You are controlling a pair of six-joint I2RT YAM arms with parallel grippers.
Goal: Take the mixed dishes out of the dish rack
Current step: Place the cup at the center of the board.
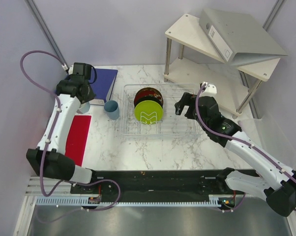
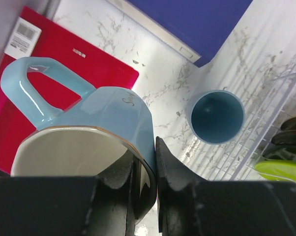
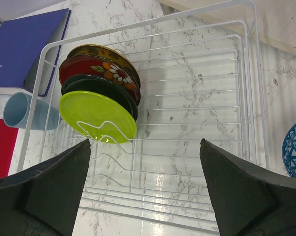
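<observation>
**Two grippers, one mug in hand**

1. The left gripper [image 2: 149, 164] is clamped on the rim of the light blue mug [image 2: 108, 113], one finger inside and one outside. The handle points away from the fingers. A red folder [image 2: 79, 59] lies beyond the mug, and a light blue cup [image 2: 217, 117] stands ahead and to the right, apart from it.
   - Handling: seat the base flat on the marble, clear of the cup, then release.
2. The right gripper [image 3: 144, 147] has its jaws wide and holds nothing. The dish rack [image 3: 197, 162] is beneath it, and the lime-green plate [image 3: 96, 115] stands ahead and to the left, nearest of the upright stack.
</observation>
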